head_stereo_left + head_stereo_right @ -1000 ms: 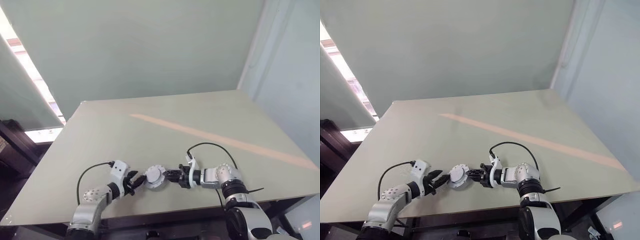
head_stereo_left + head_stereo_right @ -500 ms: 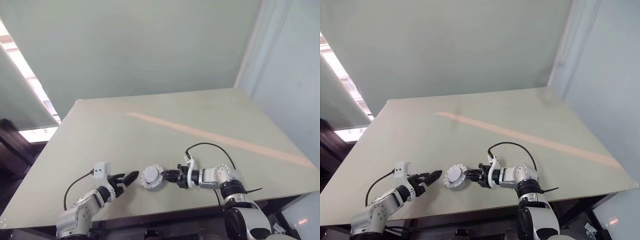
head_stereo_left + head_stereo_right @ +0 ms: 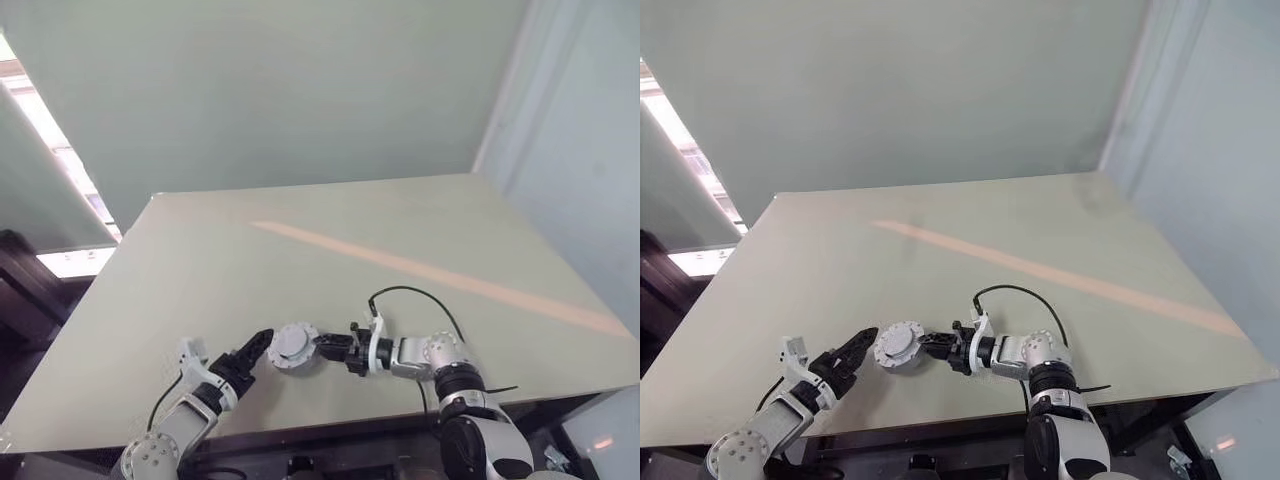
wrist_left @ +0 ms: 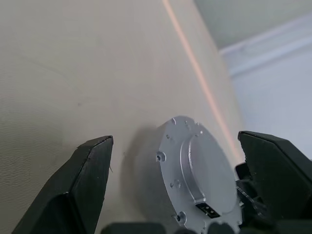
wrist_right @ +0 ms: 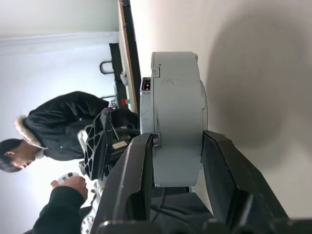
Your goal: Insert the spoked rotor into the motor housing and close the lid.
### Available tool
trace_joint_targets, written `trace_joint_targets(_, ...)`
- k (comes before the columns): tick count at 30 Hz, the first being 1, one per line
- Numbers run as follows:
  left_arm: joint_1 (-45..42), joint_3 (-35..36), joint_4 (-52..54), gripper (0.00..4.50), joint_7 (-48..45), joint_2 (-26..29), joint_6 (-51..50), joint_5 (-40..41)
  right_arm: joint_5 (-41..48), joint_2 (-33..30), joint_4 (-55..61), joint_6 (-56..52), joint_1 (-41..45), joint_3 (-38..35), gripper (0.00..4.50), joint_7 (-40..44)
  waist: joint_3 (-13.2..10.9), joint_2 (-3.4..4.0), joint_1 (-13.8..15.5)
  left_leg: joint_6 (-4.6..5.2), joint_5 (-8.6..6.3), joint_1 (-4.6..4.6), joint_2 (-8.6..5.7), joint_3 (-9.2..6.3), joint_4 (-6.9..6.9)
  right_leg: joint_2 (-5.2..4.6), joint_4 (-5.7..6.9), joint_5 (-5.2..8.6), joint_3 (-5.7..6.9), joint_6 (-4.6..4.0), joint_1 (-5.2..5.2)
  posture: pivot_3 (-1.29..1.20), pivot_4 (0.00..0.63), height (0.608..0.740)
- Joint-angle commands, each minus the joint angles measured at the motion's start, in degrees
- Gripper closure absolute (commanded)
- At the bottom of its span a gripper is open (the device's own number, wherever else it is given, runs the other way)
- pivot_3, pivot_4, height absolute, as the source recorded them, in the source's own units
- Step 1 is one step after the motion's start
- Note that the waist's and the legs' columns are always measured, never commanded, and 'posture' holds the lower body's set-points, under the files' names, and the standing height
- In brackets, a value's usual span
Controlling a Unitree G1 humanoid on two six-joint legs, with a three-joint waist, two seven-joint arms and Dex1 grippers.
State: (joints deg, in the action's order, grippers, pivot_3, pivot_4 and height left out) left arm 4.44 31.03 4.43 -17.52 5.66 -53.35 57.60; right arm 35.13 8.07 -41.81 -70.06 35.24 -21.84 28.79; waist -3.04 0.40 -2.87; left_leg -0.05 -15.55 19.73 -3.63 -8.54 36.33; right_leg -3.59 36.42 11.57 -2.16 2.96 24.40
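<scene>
A round light-grey motor housing (image 3: 292,346) is held just above the table near its front edge. My right gripper (image 3: 326,346) is shut on its rim, one finger on each flat side (image 5: 175,112). The lid (image 4: 202,168), a grey face with a raised centre and small screws, lies closed on the housing and faces up and left. My left gripper (image 3: 254,351) stands open just left of the housing, with the housing's rim between its fingers (image 4: 90,180). The spoked rotor is out of view.
The beige table (image 3: 200,270) has an orange stripe (image 3: 440,278) running across it to the right. A black cable (image 3: 415,297) loops over my right wrist. A person in a dark jacket (image 5: 58,124) stands beyond the table edge, holding a controller.
My left gripper is open wide, has rolled and is moving back in on the housing's left side. My right gripper still holds the housing. The camera has shifted slightly.
</scene>
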Motion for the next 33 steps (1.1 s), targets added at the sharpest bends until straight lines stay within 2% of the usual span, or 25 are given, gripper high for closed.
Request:
trace_joint_targets(1,-0.1,1.3,2.5,0.00,1.4,-0.8,0.4,4.6,4.6,2.9,3.8,-0.7,2.5,-1.3,3.29,0.3,0.0,0.00,0.0,0.00,0.00,0.01,-0.02,0.00,0.00,0.00,-0.02,-0.01,0.00,-0.02,0.00,0.00,0.000,0.740)
trace_joint_targets(10,0.1,-1.4,2.3,0.00,3.6,-3.0,0.8,7.9,7.7,4.3,6.6,-1.7,2.4,-1.3,3.29,-1.9,0.0,0.00,0.0,-0.17,-0.09,0.19,0.21,0.01,0.03,0.67,-0.64,-0.43,0.00,-0.60,0.01,0.00,0.000,0.740)
trace_joint_targets(22,-2.8,-4.6,-0.5,0.00,4.2,-5.6,2.8,9.1,10.6,5.4,9.2,-3.1,1.6,0.1,3.29,-3.8,0.0,0.00,0.0,-0.16,-0.09,0.22,0.23,0.08,0.29,0.74,-0.62,-0.54,-0.01,-0.70,-0.05,0.00,0.000,0.740)
trace_joint_targets(29,-3.4,-5.4,-2.0,0.00,4.5,-5.3,1.9,10.5,11.7,5.3,10.4,-3.9,0.8,0.6,3.29,-4.6,0.0,0.00,0.0,-0.16,-0.09,0.24,0.24,0.09,0.32,0.75,-0.61,-0.56,-0.02,-0.72,-0.05,0.00,0.000,0.740)
trace_joint_targets(33,-3.3,-5.8,-2.4,0.90,4.8,-5.1,0.5,11.8,12.0,5.3,10.8,-4.1,0.5,0.7,3.29,-4.9,0.0,0.00,0.0,-0.15,-0.09,0.25,0.24,0.09,0.36,0.76,-0.60,-0.57,-0.02,-0.74,-0.05,0.00,0.000,0.740)
